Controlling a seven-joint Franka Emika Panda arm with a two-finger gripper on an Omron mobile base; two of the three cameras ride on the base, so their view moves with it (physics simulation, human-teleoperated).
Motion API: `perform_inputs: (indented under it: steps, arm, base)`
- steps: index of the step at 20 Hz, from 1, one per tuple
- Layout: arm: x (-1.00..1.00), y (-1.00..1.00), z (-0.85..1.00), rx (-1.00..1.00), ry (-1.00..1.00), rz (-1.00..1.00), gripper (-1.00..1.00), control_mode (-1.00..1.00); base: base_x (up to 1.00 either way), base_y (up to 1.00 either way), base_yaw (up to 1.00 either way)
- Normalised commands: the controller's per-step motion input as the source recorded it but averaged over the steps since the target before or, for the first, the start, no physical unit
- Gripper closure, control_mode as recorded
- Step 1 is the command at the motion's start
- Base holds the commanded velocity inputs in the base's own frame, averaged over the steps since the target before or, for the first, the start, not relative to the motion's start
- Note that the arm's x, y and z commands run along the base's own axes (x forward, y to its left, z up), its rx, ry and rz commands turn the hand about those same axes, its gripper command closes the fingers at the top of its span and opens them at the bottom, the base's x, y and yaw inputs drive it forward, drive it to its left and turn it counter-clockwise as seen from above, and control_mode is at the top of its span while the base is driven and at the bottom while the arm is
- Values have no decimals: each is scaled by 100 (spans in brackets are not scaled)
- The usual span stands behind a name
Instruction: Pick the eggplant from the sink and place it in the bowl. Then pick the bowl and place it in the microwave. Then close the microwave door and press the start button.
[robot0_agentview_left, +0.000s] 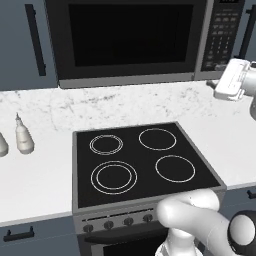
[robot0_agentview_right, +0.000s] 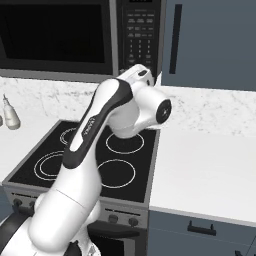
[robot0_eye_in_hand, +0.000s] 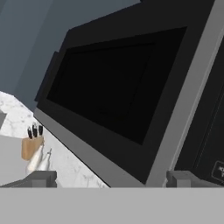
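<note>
A wide grey steel microwave (robot0_agentview_left: 145, 40) with its grey-framed, black-glass microwave door (robot0_agentview_left: 127, 37) shut flush stands directly ahead of the robot's claw (robot0_eye_in_hand: 111, 179), whose two dark finger tips sit far apart at either side of the hand view, with nothing between them. The door's dark window spreads above and to the left of the claw, while the black keypad panel (robot0_eye_in_hand: 210, 140) rises just to its right, close to the right finger tip. In the left base view the white hand (robot0_agentview_left: 232, 80) hangs just below the keypad panel (robot0_agentview_left: 222, 32), near the microwave's lower right corner and above the white marbled counter (robot0_agentview_left: 45, 145).

Below and behind the claw, the black glass cooktop (robot0_agentview_left: 142, 162) with four white ring burners lies set into the counter, a row of dark knobs (robot0_agentview_left: 117, 221) along the range front beneath it. Dark blue-grey cabinet doors (robot0_agentview_right: 215, 40) with long black handles flank the microwave.

Far off to the claw's left, a pale grey bottle with a narrow neck (robot0_agentview_left: 23, 135) stands upright on the counter, and in the hand view a small tan wooden knife block (robot0_eye_in_hand: 31, 145) with black handles sits on the counter near the white marbled backsplash (robot0_agentview_left: 40, 107), just beside a pale bottle.
</note>
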Motion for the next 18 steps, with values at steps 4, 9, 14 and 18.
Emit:
perform_inputs:
  steps: [4, 9, 14, 18]
  arm:
    - [21, -8, -5, 0, 3, 0, -100, -100]
    - [21, -7, -5, 0, 1, 0, -100, -100]
    - [26, -3, -8, 0, 1, 0, -100, -100]
    - [34, 0, -11, 0, 1, 0, -100, -100]
  base:
    - [0, 0, 0]
    - [0, 0, 0]
    - [0, 0, 0]
    - [0, 0, 0]
